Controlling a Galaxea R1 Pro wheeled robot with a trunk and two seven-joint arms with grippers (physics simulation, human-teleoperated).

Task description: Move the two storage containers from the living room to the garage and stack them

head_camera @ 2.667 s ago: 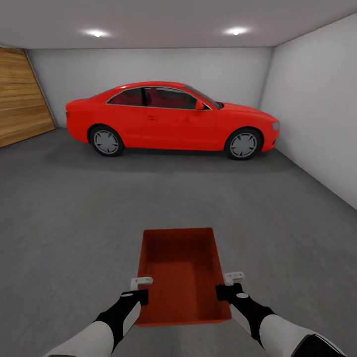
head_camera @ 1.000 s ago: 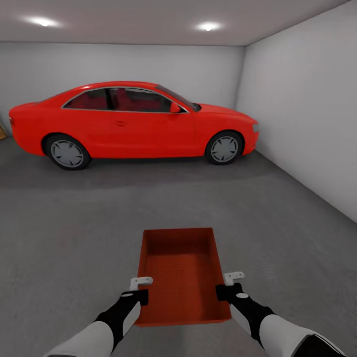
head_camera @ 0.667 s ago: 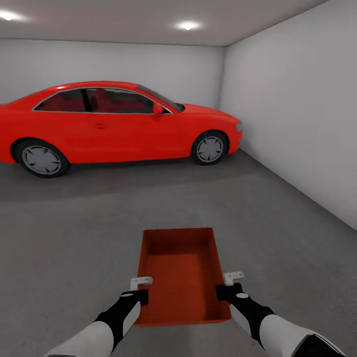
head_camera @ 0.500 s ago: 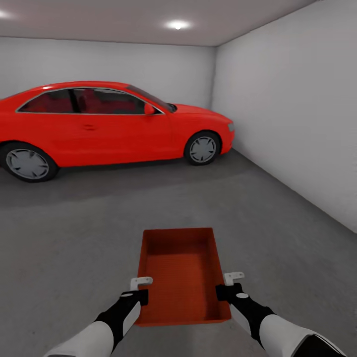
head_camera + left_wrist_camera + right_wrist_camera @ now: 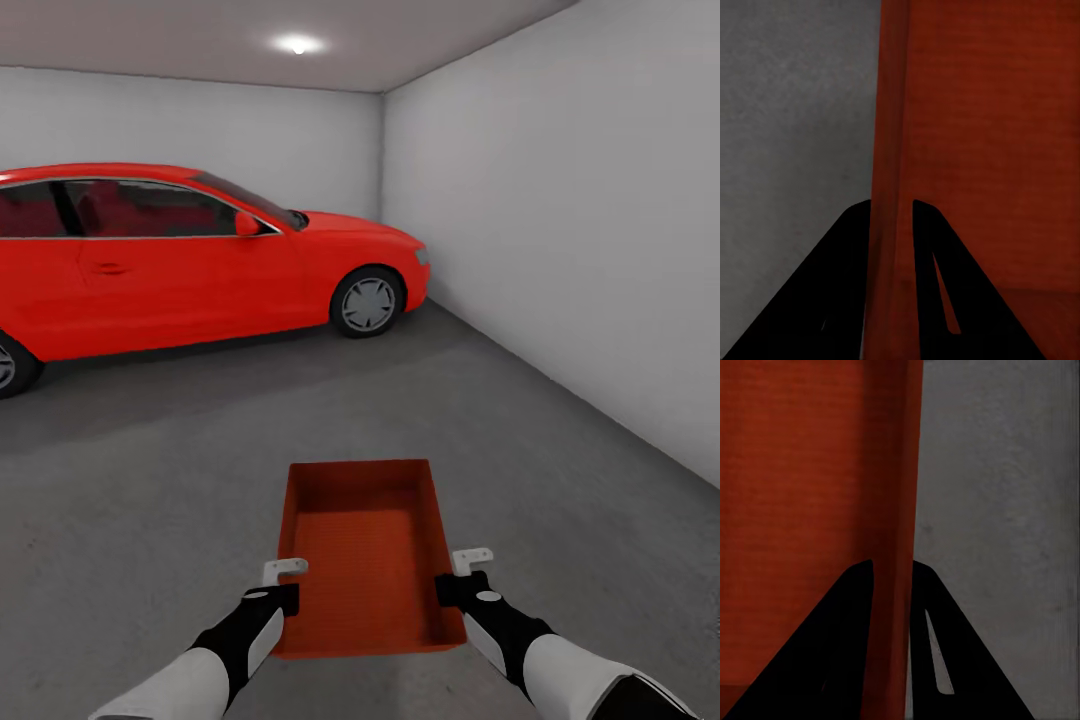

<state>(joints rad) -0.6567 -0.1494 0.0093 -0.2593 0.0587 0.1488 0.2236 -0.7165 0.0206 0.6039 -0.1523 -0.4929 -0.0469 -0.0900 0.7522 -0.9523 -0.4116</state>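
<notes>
Head view: one container carried into the garage, held by both tools

Pale grey walls close the room at the back and along the right of the frame, and the dark grey floor spreads across the lower half. A red car stands side-on at the left, its nose toward the corner.

At lower centre, one orange-red storage container is held out level above the floor, open side up and empty. The left tool pinches its left long wall and the right tool pinches its right long wall. In the left wrist view the two dark fingers sit either side of the container wall, closed onto it; the right wrist view shows the same, fingers clamped on the wall, with bare floor beyond.

The step in hand looks like the carry into the garage, ahead of setting down. No second container shows on the floor here, so I judge this one either goes down first or its partner lies out of sight. The next move calls for turning further right with the tray held at the same height, before lowering both arms evenly, keeping the tray level until it rests, then opening both tools.
</notes>
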